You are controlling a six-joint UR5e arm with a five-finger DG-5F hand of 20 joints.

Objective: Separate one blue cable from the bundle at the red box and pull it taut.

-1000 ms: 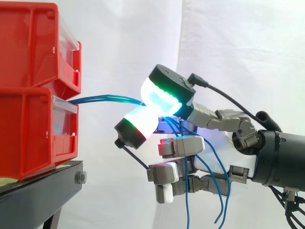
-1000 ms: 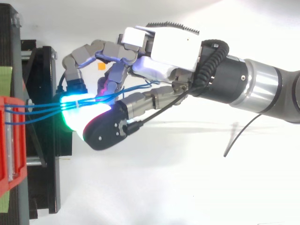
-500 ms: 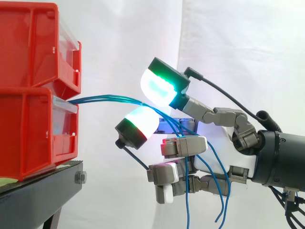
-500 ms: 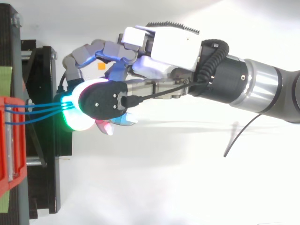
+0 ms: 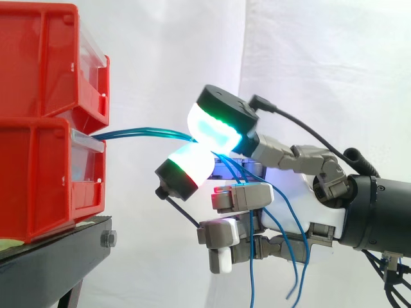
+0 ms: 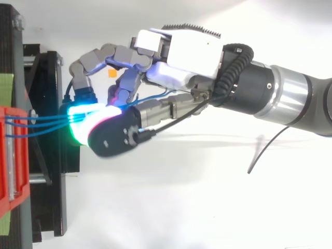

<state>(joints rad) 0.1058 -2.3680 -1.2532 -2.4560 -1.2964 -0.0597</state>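
Between the pads [image 5: 215,125]: blue cables [image 5: 148,131], coming almost level from the lower red box [image 5: 38,179].
Pads: two glowing ones pressed together on the cables; maybe more than one is caught.
Behind the pads: loose ends hang down past the palm.
Hand [image 6: 181,49]: right of the box, other fingers curled.
Under the box: black stand [image 5: 58,256].

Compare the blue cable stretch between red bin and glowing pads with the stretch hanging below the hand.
The bin-side stretch runs nearly level and bunched from the red bin to the pads; the hanging stretch drops and fans apart. The first is held at both ends, pinched by the hand; the second ends loose. Both are the same blue cables.
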